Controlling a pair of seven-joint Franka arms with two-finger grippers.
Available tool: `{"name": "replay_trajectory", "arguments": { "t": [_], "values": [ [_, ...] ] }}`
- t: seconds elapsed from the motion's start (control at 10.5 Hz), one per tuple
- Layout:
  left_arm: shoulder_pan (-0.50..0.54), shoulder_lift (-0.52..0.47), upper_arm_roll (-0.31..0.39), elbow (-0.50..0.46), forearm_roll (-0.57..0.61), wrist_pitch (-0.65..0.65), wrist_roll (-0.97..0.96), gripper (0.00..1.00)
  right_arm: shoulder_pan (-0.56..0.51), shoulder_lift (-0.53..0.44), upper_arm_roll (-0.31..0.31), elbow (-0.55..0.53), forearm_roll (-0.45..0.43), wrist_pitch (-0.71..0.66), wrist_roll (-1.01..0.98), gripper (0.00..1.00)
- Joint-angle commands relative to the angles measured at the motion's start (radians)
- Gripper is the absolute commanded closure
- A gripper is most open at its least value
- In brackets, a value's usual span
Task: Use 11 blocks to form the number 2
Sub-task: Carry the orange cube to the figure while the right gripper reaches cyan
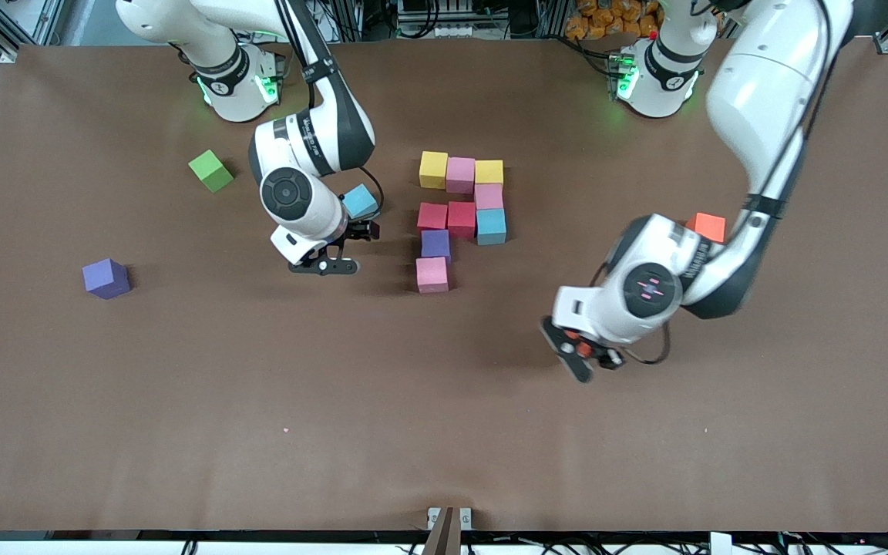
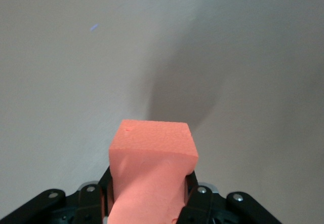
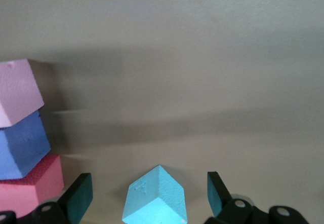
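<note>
Left gripper (image 2: 147, 203), clamped on its matte orange foam cube (image 2: 152, 168), I'd lower squarely beside the bottom pink cube (image 1: 432, 274) of the half-built block digit (image 1: 459, 220); right gripper (image 3: 147, 196) waits spread above a light-blue cube (image 3: 156, 196).

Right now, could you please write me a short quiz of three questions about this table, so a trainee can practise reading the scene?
1. True or false: the left gripper is shut on the orange block.
2. Which loose cube lies below the open fingers of the right gripper? A) the green cube B) the light blue block C) the yellow block
3. Fill in: in the partly built number 2, the block nearest the front camera is ____.

Key
1. True; the wrist view shows its fingers squeezing the block.
2. B, the light blue block; it rests on the table, not yet gripped.
3. Pink: the pink block, just below the purple block.
</note>
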Motion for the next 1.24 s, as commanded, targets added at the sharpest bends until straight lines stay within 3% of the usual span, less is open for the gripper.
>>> {"name": "replay_trajectory", "arguments": {
  "t": [0.0,0.38,0.57,1.15],
  "values": [
    [-0.085,-0.003,0.008,-0.012,0.067,-0.006,0.013,0.62,-0.002,-0.032,-0.032,-0.031,-0.014,0.004,0.001,0.00],
    [-0.157,0.008,0.009,-0.042,0.070,-0.007,0.035,0.64,-0.041,-0.038,-0.032,-0.052,-0.014,-0.010,-0.005,0.00],
    [-0.198,0.010,0.009,-0.048,0.142,-0.006,0.035,0.64,-0.042,-0.038,-0.049,-0.069,0.002,-0.009,0.026,0.00],
    [-0.268,0.040,0.006,-0.063,0.164,0.051,0.079,0.63,0.045,-0.045,-0.046,-0.140,0.070,-0.002,0.354,0.00]
  ]
}}
